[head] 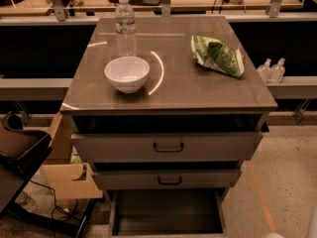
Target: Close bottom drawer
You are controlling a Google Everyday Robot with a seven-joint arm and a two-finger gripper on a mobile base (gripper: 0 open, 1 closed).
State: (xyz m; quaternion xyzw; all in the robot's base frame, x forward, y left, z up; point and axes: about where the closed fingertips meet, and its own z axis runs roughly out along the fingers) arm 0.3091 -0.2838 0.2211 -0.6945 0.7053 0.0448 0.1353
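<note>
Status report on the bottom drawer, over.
Claw not in view; only a white arm sliver at lower right. Bottom drawer pulled out, tray open. Nothing seen inside blocking it; cardboard box stands left of it.
</note>
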